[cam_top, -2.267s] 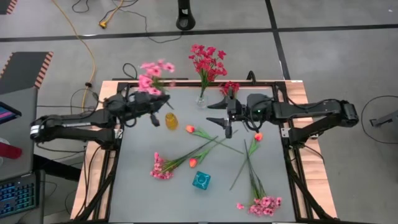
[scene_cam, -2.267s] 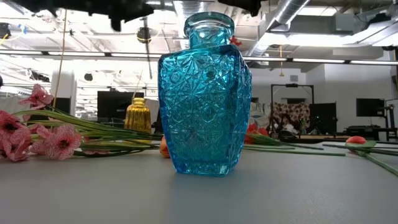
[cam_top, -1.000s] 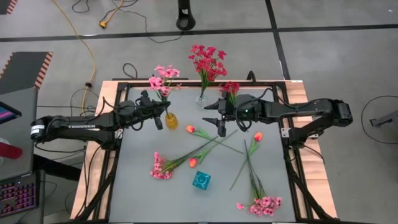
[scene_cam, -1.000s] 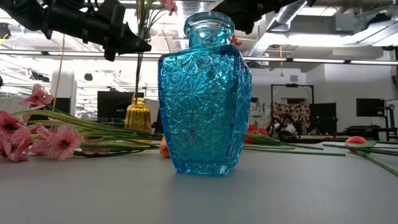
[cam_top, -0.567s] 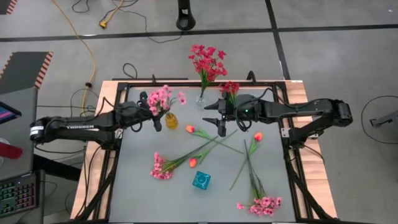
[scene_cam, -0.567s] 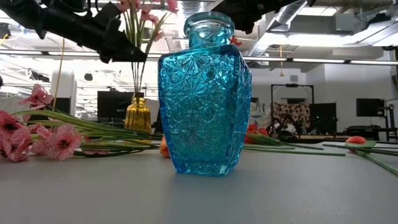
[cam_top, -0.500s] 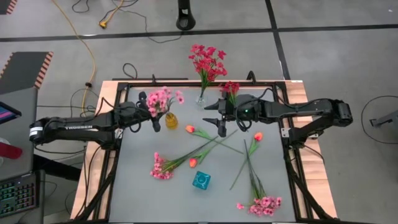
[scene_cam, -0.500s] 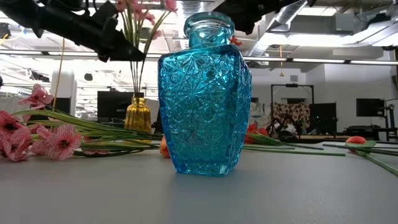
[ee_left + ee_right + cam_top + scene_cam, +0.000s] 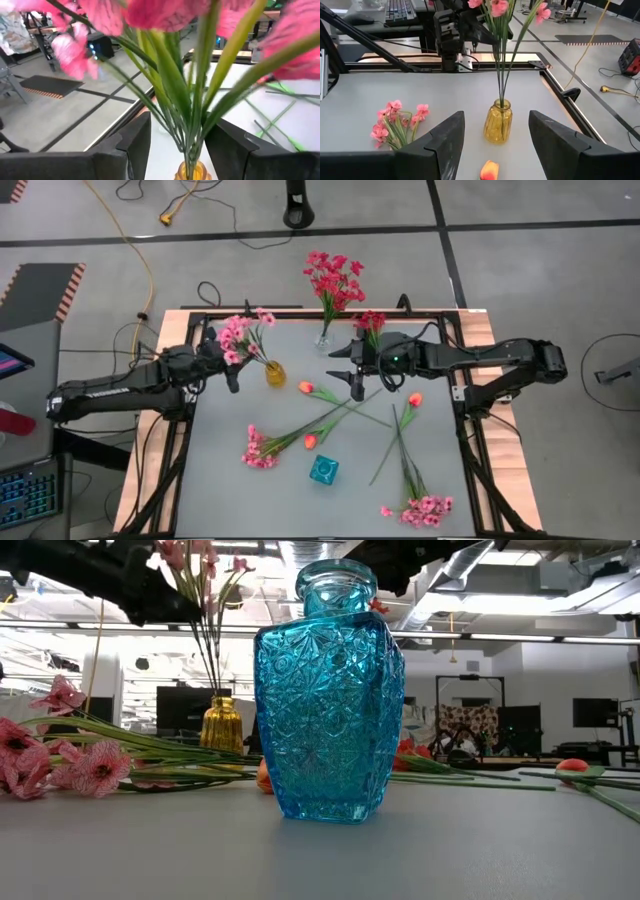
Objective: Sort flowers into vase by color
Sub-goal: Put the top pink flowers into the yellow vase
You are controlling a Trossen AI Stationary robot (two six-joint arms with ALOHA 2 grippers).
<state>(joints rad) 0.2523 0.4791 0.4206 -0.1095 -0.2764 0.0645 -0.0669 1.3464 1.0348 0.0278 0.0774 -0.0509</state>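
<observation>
A spray of pink flowers (image 9: 240, 335) stands with its stems in the small yellow vase (image 9: 275, 373) at the far left and leans toward the table's left edge. My left gripper (image 9: 232, 375) is open just left of that vase. In the left wrist view the stems (image 9: 187, 125) rise between its fingers but farther off, untouched. Over the table's far middle my right gripper (image 9: 350, 380) hovers open and empty, facing the yellow vase (image 9: 498, 121). Dark-red flowers (image 9: 335, 280) stand in a clear vase (image 9: 324, 340). The blue vase (image 9: 323, 470) stands near the front.
Lying on the table are orange tulips (image 9: 306, 387), (image 9: 310, 441), (image 9: 415, 399) and pink sprays (image 9: 260, 450), (image 9: 428, 508), with their stems crossing at the middle. A small dark-red spray (image 9: 370, 320) shows by my right arm's wrist. The black frame (image 9: 190, 440) borders the table.
My left gripper has let go of the pink spray and drawn back toward the table's left edge. The spray now stands in the yellow vase on its own. Its stems have spread and its blossoms have tipped toward the left.
</observation>
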